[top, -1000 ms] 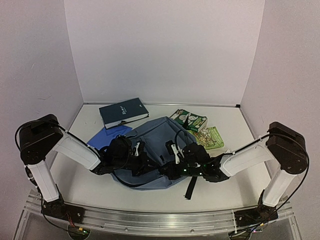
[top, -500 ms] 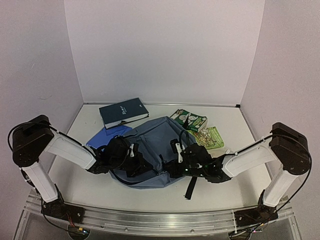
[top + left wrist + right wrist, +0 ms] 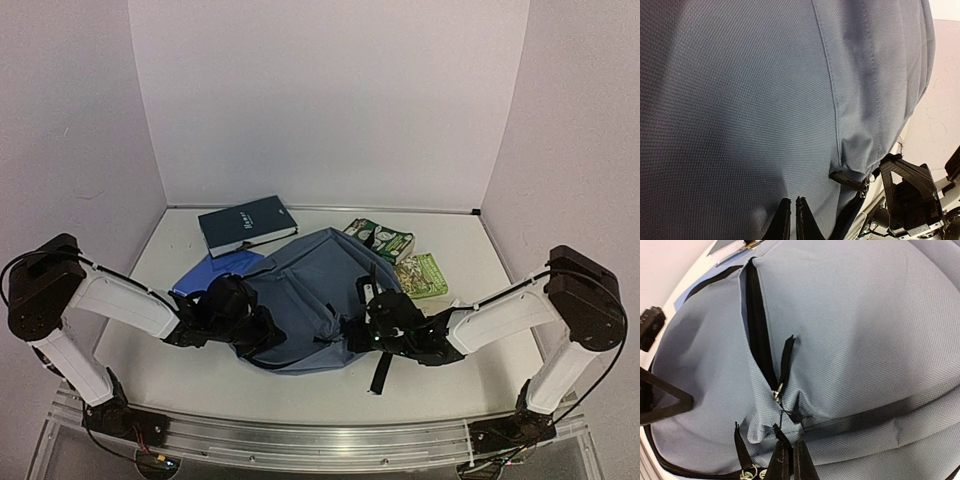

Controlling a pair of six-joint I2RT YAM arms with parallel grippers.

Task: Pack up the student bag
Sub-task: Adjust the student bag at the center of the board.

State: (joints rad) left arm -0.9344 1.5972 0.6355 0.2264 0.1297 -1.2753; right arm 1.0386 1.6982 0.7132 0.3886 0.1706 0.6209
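Student bag (image 3: 300, 290) lies flat mid-worktop (image 3: 470, 250), between the two arms. Left pincer (image 3: 792, 217) is closed to a slit against the bag's left side, can't tell if any cloth is caught. Right pincer (image 3: 788, 460) is pinched shut on a black zipper pull (image 3: 785, 365).

Backpack (image 3: 305, 285): one. Books: two. Dark book (image 3: 247, 226) at 11 o'clock from backpack, blue book (image 3: 212, 269) at 9 o'clock. Green packets: two. Far packet (image 3: 378, 239) at 2 o'clock, near packet (image 3: 421, 274) at 3 o'clock.
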